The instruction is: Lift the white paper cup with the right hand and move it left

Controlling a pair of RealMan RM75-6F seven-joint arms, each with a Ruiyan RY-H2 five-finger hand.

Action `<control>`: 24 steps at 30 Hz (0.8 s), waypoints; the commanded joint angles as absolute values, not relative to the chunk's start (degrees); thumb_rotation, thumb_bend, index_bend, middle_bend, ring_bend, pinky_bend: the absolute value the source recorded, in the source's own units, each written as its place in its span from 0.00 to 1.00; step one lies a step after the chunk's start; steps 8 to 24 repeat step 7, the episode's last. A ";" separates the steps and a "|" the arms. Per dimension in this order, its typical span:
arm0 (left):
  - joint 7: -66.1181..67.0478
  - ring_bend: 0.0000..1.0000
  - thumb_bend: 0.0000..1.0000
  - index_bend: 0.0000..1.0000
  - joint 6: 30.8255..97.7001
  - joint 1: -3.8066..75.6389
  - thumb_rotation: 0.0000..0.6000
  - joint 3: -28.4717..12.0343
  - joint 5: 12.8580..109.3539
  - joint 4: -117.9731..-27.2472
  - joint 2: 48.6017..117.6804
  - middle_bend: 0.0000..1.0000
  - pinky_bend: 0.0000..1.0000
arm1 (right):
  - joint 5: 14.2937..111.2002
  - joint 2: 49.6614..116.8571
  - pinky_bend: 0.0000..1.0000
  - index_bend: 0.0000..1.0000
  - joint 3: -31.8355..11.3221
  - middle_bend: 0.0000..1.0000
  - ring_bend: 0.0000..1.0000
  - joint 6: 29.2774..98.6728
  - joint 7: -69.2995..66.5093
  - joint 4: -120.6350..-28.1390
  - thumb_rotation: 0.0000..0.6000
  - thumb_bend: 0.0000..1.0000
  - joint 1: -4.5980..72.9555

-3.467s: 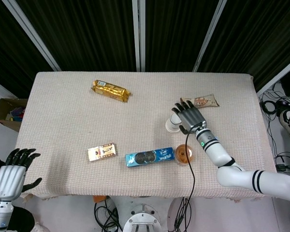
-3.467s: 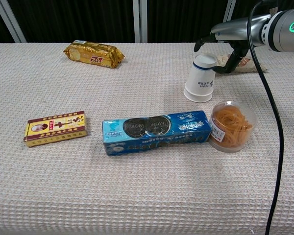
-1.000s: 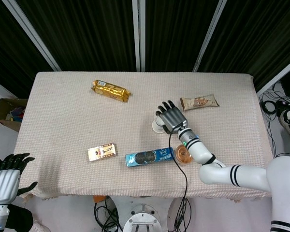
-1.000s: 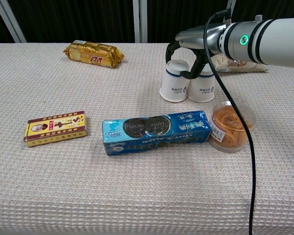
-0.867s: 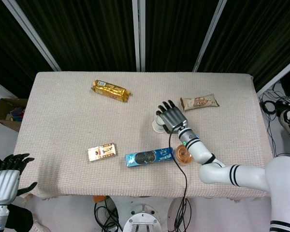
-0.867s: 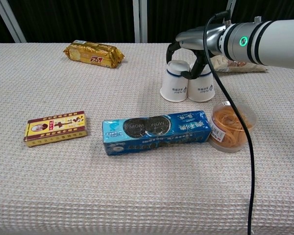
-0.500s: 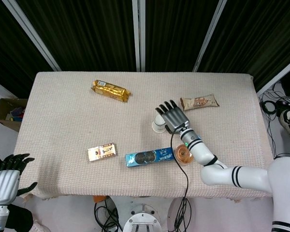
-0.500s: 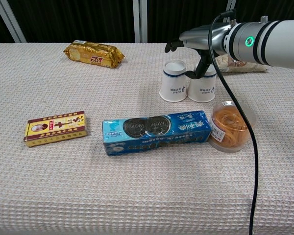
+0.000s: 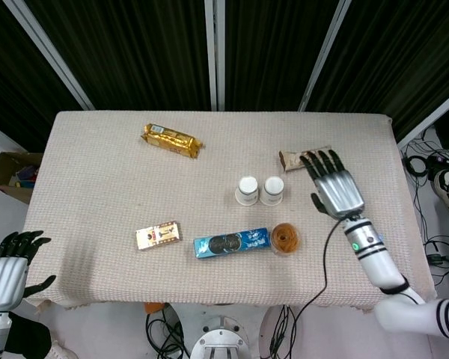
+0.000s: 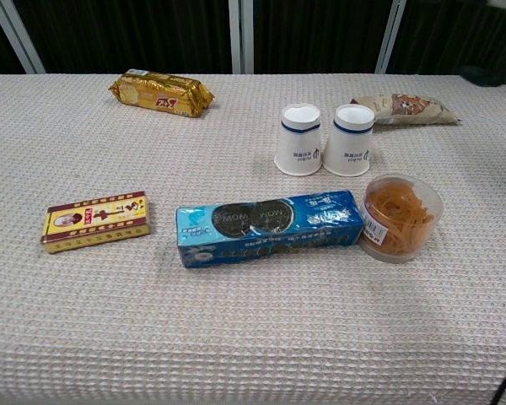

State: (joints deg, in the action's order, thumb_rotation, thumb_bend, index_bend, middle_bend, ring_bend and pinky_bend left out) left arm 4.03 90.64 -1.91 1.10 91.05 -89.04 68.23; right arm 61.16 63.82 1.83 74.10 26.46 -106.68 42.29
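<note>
Two white paper cups stand upside down side by side mid-table: the left cup and the right cup, touching or nearly so. My right hand is off to the right of them, fingers spread, holding nothing, well apart from the cups; the chest view shows only a blurred part of it. My left hand hangs open beyond the table's front left corner.
A blue cookie box and a clear tub of orange strands lie in front of the cups. A snack bag lies behind right, a gold packet far left, a small red-yellow box front left.
My right hand let go of the left cup and drew back to the right, nearly leaving the chest view. Both cups stand still. Since 3.5 s ago one cup has come off the stack and moved left.
</note>
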 commanded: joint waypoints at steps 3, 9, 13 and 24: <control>4.75 0.14 0.00 0.28 90.69 -1.24 1.00 0.41 91.12 -90.29 67.79 0.18 0.13 | 77.62 57.81 0.00 0.00 11.77 0.00 0.00 91.51 13.04 -106.28 1.00 0.32 23.49; 5.94 0.14 0.00 0.28 90.20 -0.70 1.00 0.37 91.47 -91.63 67.36 0.18 0.13 | 81.84 59.41 0.00 0.00 13.57 0.00 0.00 96.02 6.95 -101.02 1.00 0.32 16.77; 5.94 0.14 0.00 0.28 90.20 -0.70 1.00 0.37 91.47 -91.63 67.36 0.18 0.13 | 81.84 59.41 0.00 0.00 13.57 0.00 0.00 96.02 6.95 -101.02 1.00 0.32 16.77; 5.94 0.14 0.00 0.28 90.20 -0.70 1.00 0.37 91.47 -91.63 67.36 0.18 0.13 | 81.84 59.41 0.00 0.00 13.57 0.00 0.00 96.02 6.95 -101.02 1.00 0.32 16.77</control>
